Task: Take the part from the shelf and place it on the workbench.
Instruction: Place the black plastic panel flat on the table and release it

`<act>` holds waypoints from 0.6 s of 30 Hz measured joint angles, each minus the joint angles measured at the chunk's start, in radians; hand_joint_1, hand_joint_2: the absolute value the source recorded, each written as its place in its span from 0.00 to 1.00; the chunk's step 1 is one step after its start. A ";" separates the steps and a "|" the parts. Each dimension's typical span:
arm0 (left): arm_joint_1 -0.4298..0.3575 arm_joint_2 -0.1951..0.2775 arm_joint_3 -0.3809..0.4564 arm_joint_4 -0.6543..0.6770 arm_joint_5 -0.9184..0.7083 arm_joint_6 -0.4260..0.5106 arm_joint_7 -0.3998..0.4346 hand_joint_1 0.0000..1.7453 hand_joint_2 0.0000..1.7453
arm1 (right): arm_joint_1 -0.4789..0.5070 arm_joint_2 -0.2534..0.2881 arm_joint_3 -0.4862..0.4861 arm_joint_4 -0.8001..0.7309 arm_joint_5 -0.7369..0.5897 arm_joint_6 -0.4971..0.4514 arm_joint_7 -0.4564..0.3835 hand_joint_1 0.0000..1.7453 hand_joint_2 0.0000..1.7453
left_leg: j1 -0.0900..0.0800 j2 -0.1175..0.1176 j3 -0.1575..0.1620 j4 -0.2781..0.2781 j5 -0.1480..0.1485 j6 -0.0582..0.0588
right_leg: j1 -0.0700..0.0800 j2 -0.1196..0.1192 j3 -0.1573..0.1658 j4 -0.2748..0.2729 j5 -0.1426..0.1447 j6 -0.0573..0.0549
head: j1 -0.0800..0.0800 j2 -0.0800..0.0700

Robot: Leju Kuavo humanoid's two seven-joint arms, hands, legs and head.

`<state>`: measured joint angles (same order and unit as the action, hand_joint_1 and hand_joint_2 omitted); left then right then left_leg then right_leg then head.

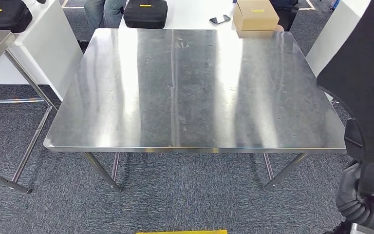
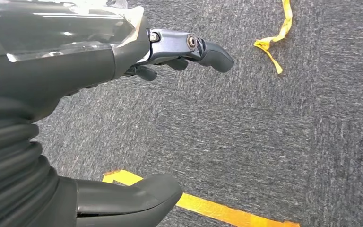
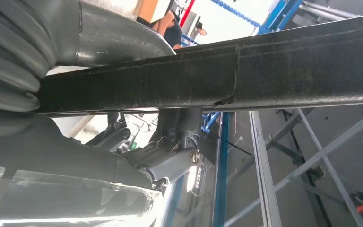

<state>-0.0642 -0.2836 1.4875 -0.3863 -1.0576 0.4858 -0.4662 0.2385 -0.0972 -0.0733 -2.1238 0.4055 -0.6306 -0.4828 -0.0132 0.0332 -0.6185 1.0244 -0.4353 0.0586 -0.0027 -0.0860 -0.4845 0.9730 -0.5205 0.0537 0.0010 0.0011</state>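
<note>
Grey carpet is running under a bare steel workbench (image 1: 195, 87), and everything else is arranging itself around that bench. Beyond its far edge, a white table is carrying a cardboard box (image 1: 255, 14), a phone (image 1: 219, 20) and a black case (image 1: 145, 12), with a person's legs showing just behind.

At the bench's near right corner, a large flat black part (image 1: 365, 83) is rising upright from the right hand (image 1: 358, 197), which is grasping it from below. In the right wrist view the same part (image 3: 246, 75) is crossing as a dark bar, with the thumb and fingers (image 3: 170, 163) clamping on either side of it.

The left hand (image 2: 179, 56) is hanging over the carpet beside yellow floor tape (image 2: 217, 208), thumb and fingers spread, grasping nothing.

Judging by this, the carrying step is ending and placement is beginning. The next move is calling for swinging the part in over the bench's right side, lowering it until it is resting flat on the steel, and only then loosening the grasp.
</note>
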 joint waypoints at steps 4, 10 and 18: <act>-0.003 0.005 -0.004 -0.002 -0.001 -0.002 0.000 0.00 1.00 | 0.014 0.005 -0.013 -0.016 0.003 -0.004 -0.001 1.00 1.00 | -0.001 0.000 0.000 0.001 -0.001 0.000 | -0.001 0.000 0.000 -0.001 0.000 0.001 | 0.000 0.000; -0.004 0.016 -0.016 -0.003 -0.003 -0.004 0.001 0.00 1.00 | 0.020 0.010 -0.018 -0.023 0.007 -0.008 -0.001 1.00 1.00 | -0.009 -0.002 -0.001 0.001 -0.008 0.008 | -0.008 -0.003 0.002 -0.004 0.000 0.008 | 0.000 0.000; -0.012 0.021 -0.019 -0.002 -0.001 -0.002 0.002 0.00 1.00 | 0.025 0.010 -0.022 -0.028 0.008 -0.007 0.002 1.00 1.00 | 0.004 -0.029 0.019 -0.021 -0.004 0.025 | -0.016 0.080 -0.158 0.302 -0.117 0.011 | 0.006 0.000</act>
<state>-0.0763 -0.2623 1.4687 -0.3887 -1.0586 0.4841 -0.4644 0.2634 -0.0870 -0.0957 -2.1515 0.4132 -0.6376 -0.4808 -0.0096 0.0045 -0.5993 1.0035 -0.4392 0.0833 -0.0192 -0.0056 -0.6429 1.2748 -0.6373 0.0646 0.0067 0.0011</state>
